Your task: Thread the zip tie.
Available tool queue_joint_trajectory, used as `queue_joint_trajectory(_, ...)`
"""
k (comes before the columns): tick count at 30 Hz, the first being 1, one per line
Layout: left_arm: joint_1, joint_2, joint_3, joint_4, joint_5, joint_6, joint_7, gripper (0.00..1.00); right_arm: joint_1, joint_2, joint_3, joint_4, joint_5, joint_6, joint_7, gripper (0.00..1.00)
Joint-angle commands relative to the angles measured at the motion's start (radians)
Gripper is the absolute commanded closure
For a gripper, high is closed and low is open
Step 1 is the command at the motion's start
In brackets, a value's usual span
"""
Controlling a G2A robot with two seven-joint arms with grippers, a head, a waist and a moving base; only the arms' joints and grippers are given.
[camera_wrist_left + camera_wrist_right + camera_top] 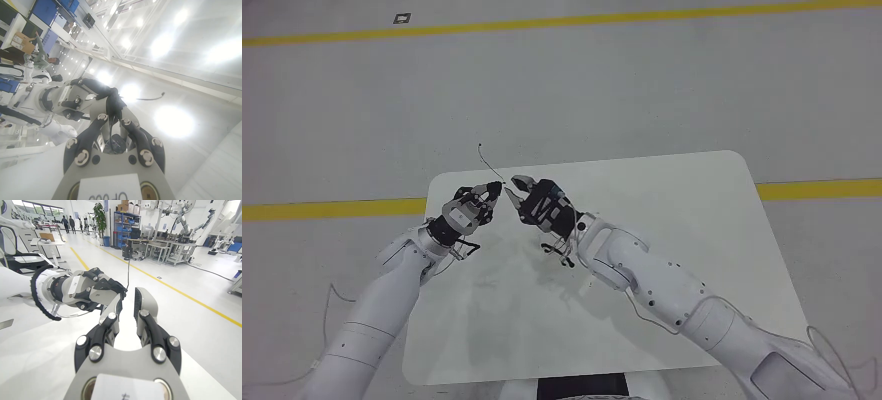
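The zip tie (128, 275) is gripped in the closed left hand (122, 291) above the counter's (692, 250) far left corner. The open right hand (129, 294) is held just beside it, seemingly not touching.

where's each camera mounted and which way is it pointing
Top view: overhead on the robot, looking down at the table; both arms show, left gripper and right gripper nearly meeting.
Left wrist view: on the left wrist, facing up at ceiling lights; own gripper shut on the zip tie, right gripper beyond.
Right wrist view: on the right wrist, facing level across the floor; own gripper open, left gripper beyond.
Shared: all three show the zip tie in the left gripper.
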Motion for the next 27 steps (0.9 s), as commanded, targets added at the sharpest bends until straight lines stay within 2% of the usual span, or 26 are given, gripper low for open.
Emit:
queue_joint_trajectory(1, 0.000, 0.000, 0.000, 0.000, 0.000, 0.000, 0.000, 1.00, -0.003, -0.003, 0.003, 0.000, -0.005, -0.003, 0.001, 0.84)
queue_joint_trajectory(22, 0.000, 0.000, 0.000, 0.000, 0.000, 0.000, 0.000, 1.00, -0.028, -0.034, 0.042, 0.007, -0.043, -0.030, 0.005, 0.85)
queue_joint_trajectory(25, 0.000, 0.000, 0.000, 0.000, 0.000, 0.000, 0.000, 1.00, -0.029, -0.039, 0.047, 0.011, -0.047, -0.034, 0.006, 0.88)
queue_joint_trajectory(27, 0.000, 0.000, 0.000, 0.000, 0.000, 0.000, 0.000, 1.00, -0.030, -0.041, 0.052, 0.015, -0.049, -0.035, 0.008, 0.95)
